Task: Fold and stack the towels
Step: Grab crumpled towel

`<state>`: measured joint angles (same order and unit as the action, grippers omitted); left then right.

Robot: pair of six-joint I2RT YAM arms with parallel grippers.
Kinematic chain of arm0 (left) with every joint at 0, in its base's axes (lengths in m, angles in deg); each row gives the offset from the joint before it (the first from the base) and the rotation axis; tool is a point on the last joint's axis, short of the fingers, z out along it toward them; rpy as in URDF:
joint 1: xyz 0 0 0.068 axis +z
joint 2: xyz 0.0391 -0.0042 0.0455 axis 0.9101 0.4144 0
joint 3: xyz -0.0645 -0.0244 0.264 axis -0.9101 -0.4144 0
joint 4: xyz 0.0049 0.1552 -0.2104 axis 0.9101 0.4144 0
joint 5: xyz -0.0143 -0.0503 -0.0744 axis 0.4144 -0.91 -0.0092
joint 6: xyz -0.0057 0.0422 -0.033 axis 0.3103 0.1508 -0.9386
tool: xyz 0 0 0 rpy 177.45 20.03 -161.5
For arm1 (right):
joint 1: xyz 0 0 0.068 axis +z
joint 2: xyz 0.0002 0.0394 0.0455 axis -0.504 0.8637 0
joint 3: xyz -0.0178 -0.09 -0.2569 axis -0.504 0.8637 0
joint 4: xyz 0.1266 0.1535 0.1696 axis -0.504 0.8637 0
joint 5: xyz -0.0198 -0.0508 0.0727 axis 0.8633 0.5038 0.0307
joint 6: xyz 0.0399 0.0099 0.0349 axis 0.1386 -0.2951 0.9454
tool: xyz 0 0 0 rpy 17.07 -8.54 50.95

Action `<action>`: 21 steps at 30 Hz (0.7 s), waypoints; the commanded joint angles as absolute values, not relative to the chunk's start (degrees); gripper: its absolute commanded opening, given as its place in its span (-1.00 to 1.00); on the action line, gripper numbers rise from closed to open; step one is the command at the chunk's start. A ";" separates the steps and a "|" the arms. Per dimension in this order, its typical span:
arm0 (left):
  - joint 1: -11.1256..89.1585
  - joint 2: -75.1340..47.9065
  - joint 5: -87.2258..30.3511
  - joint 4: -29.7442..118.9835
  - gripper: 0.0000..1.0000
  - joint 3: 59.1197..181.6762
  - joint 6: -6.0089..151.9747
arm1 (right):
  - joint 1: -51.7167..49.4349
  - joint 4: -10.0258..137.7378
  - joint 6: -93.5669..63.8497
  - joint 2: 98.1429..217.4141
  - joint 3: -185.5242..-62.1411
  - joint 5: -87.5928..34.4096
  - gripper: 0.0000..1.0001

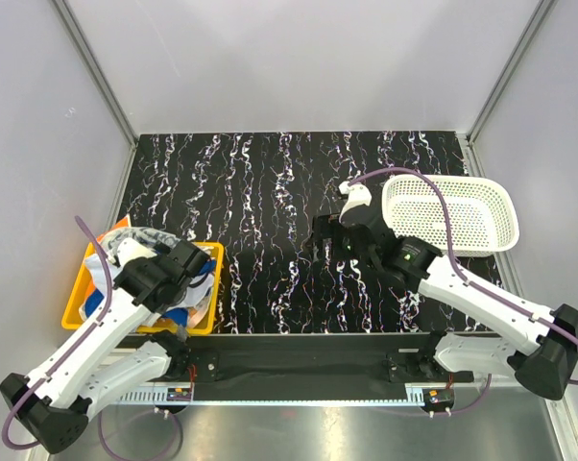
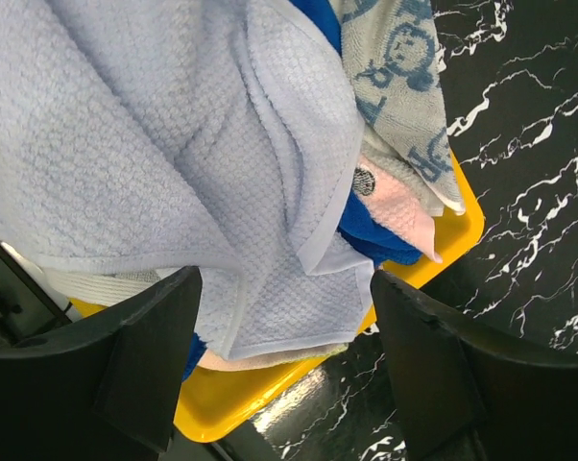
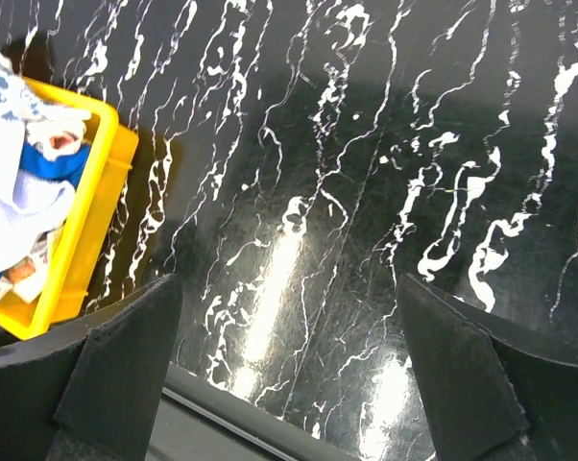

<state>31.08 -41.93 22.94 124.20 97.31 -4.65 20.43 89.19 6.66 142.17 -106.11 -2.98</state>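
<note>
Left wrist view: the spread left jaws hang over heaped towels (image 2: pixel 174 144) in the yellow bin (image 2: pixel 231 408) at the bench's (image 1: pixel 270 192) near-left corner. A deep pinch could drag out several tangled together. The right jaws are spread and empty. One bench, one white basket (image 1: pixel 486 230), one bin, more than four towels showing.

Bright, even overhead light is filling all views. Glare is streaking the glossy table (image 3: pixel 270 279) in the right wrist view; shadows are falling soft.
</note>
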 commanded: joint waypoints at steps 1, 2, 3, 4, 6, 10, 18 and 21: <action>31.41 -42.44 23.95 134.52 0.51 96.04 -11.93 | 20.80 86.20 4.96 142.88 -107.61 -5.33 0.99; 31.41 -42.61 23.95 134.44 0.50 95.17 -12.20 | 20.80 85.85 4.70 142.97 -107.26 -5.24 0.99; 31.41 -42.70 23.95 134.44 0.50 94.73 -12.73 | 20.80 85.85 4.43 143.23 -107.17 -5.15 0.99; 31.41 -42.70 23.86 134.18 0.50 94.29 -12.99 | 20.80 86.02 4.26 143.58 -107.26 -5.06 0.99; 31.50 -42.53 23.60 133.82 0.49 93.32 -13.61 | 20.80 86.03 4.08 143.67 -106.91 -4.71 0.99; 31.50 -41.65 23.15 131.72 0.41 91.91 -14.05 | 20.80 85.41 3.38 144.20 -106.64 -5.33 0.99; 31.50 -39.72 23.33 130.31 -0.17 91.30 -15.02 | 20.80 84.44 1.09 145.51 -107.00 -5.68 0.99; 31.50 -39.54 23.24 129.69 -0.47 91.03 -15.02 | 20.80 84.44 0.04 145.60 -107.08 -4.89 0.99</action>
<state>31.26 -39.68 21.89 124.17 91.54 -13.45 20.43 86.88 2.29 145.51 -106.11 -5.08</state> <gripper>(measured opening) 0.293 0.994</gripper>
